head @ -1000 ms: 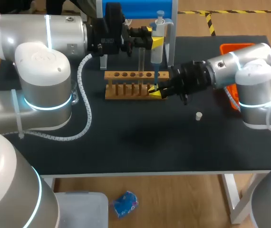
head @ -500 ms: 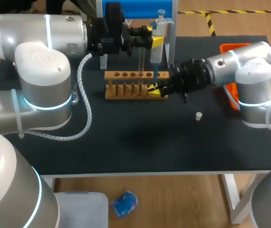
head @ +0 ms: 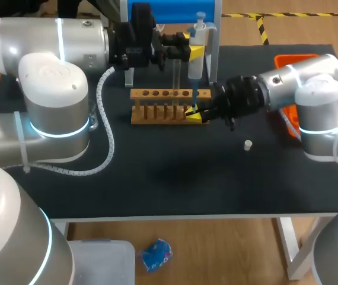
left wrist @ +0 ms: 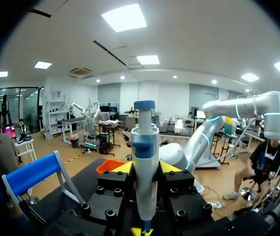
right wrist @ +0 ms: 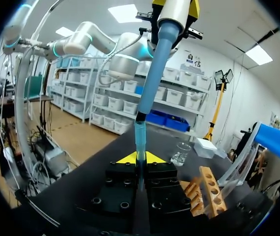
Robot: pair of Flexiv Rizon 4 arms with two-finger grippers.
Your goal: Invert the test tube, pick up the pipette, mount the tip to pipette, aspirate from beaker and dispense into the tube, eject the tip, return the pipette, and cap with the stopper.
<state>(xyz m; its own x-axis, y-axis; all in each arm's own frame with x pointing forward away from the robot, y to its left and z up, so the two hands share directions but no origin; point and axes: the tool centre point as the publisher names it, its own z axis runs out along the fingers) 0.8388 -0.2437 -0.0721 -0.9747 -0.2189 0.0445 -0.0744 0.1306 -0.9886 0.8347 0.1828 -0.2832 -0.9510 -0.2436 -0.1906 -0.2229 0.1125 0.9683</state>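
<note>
From above, my left gripper (head: 194,52) clamps the pipette (head: 197,41) upright over the right end of the wooden rack (head: 157,113). My right gripper (head: 195,113) pinches the pipette tip (head: 193,98) there. The stopper (head: 248,144) lies alone on bare table (head: 157,190), short of the front edge.

Left wrist: my fingers (left wrist: 169,167) press the pipette (left wrist: 145,147) from both sides.

Right wrist: my right gripper (right wrist: 140,158) is closed on the tip (right wrist: 139,135), with the rack (right wrist: 206,189) beside and the beaker (right wrist: 181,153) beyond.
</note>
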